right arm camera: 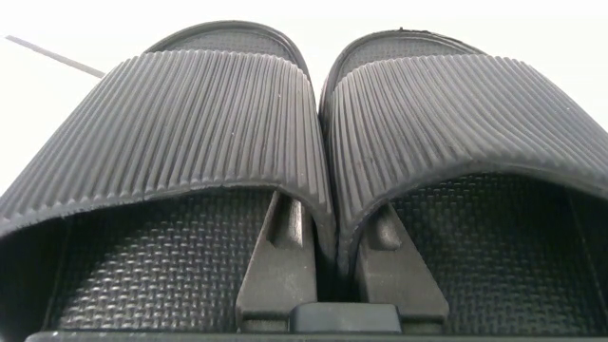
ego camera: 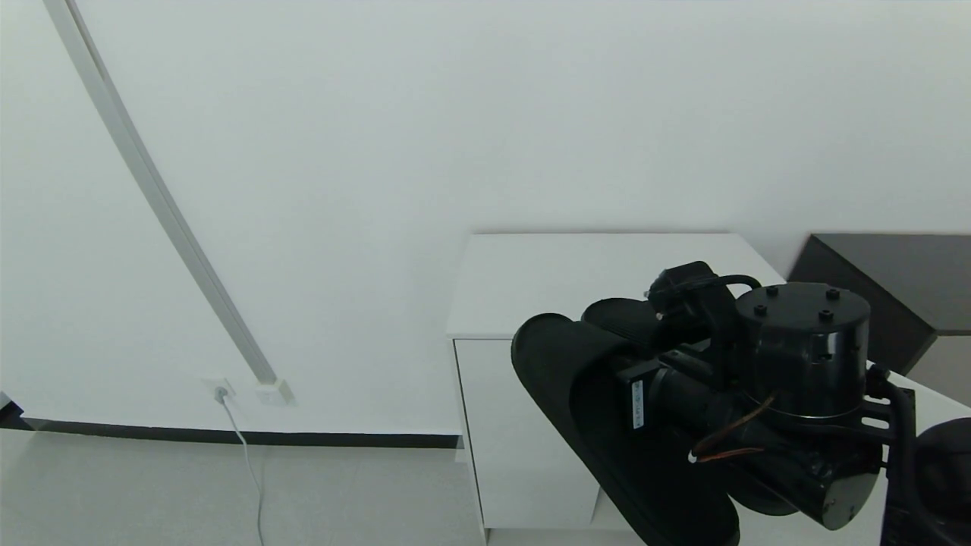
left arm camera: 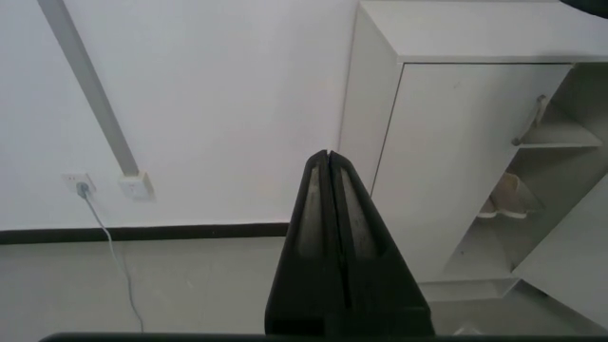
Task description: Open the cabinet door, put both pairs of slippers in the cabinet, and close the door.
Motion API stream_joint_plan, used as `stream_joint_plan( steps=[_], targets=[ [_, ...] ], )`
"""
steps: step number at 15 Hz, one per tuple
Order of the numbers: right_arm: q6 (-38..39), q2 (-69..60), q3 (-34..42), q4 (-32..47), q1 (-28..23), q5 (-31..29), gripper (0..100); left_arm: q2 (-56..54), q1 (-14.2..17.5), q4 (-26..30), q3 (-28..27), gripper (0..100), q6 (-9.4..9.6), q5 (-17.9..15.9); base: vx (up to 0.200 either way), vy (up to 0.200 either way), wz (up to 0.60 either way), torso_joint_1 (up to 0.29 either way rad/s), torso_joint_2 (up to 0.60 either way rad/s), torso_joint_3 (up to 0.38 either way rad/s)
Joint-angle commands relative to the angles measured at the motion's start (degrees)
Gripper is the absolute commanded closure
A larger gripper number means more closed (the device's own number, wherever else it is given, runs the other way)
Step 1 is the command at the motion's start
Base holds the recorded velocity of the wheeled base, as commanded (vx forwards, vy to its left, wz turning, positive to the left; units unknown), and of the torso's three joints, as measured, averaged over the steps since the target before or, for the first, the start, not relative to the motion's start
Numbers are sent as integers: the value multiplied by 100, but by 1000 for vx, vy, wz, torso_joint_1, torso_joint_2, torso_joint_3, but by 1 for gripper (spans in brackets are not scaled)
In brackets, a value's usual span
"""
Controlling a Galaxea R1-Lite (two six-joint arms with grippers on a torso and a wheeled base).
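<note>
Nearest, my right gripper point(right arm camera: 332, 223) has its jaws narrowed on the black slippers point(right arm camera: 209, 123), one finger point(right arm camera: 280, 271) inside each, pinching the adjoining walls. The pair hangs before the cabinet point(ego camera: 592, 265). My left gripper point(left arm camera: 330, 163) faces the cabinet, jaws pressed together, empty. Risk: the soft-wall pinch may let one slipper slide out, or toes may snag a shelf point(left arm camera: 560, 142). Beyond, the cabinet stands open, a pale pair point(left arm camera: 513, 195) shelved inside, against white wall point(ego camera: 455, 114) and grey floor point(ego camera: 152, 485).

The pair of black rubber slide slippers point(right arm camera: 190, 123) carried fine parallel ribbing across the straps and a small raised grid on the footbeds. The rectangular white panel cabinet point(left arm camera: 446, 161) was plain. The second pair of slippers point(left arm camera: 508, 195) was pale beige.
</note>
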Motion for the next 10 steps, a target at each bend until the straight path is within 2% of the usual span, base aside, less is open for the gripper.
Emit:
stream_joint_plan(
  steps=[1, 10],
  targets=[
    [-1, 25, -1, -3, 4, -1, 100, 0, 6, -2, 1, 100, -6, 0, 0, -200, 0, 2, 2, 2],
    [-1, 16, 8, -3, 12, -10, 100, 0, 6, -2, 1, 100, -6, 0, 0, -200, 0, 2, 3, 1]
  ],
)
